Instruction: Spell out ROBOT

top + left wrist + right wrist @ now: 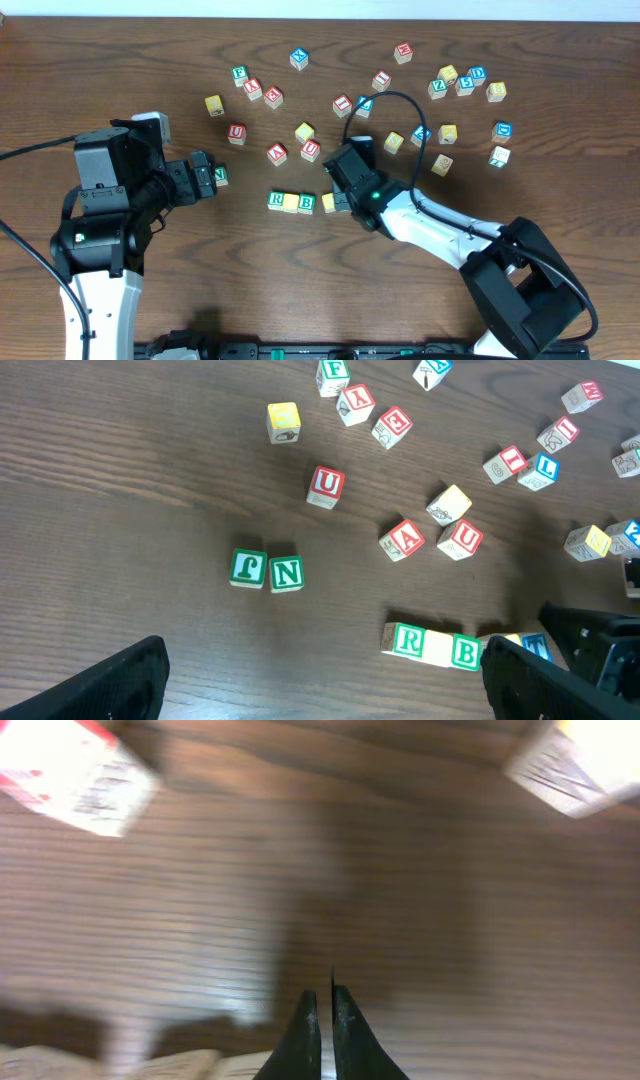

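Yellow block (328,203) beside right end effector (341,199)

In the left wrist view, a green R block (408,640) headed a short row. Right of the R block, past one blank face, came a green B block (465,652), then a blue T block (533,647), half hidden. Up and left of the R block sat a green N block (286,573). Above the R block lay a red A block (405,540) and a red U block (463,538). Farther above were a second red U block (326,484), a red E block (392,422) and a red Y block (355,400).
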Robot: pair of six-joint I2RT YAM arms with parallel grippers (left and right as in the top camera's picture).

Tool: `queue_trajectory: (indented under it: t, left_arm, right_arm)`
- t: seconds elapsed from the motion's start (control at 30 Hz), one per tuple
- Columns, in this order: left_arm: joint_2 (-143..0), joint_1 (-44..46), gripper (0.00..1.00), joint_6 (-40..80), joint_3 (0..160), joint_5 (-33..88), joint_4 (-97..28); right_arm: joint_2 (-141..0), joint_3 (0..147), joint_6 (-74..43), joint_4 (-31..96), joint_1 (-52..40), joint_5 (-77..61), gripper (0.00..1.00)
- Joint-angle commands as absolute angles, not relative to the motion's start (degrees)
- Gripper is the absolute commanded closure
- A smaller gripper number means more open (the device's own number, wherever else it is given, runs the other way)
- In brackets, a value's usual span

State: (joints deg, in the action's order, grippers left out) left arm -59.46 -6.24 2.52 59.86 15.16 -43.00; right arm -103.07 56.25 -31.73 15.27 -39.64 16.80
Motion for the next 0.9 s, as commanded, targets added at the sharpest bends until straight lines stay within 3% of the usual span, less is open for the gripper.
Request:
queue_trajectory:
  t: [0.0, 0.87]
  left_arm:
    - [-59.46, -6.46, 0.02, 1.74, 61.10, 15.84, -42.83]
    - [-59.46, -6.46, 0.02, 1.74, 61.10, 15.84, -42.85]
  right_arm:
    - [-103.24, 56.14, -36.18, 18.06, -38.11, 19.31, 0.99]
    - [-102.54, 56.21, -37.01, 21.02, -39.22, 8.16, 0.99]
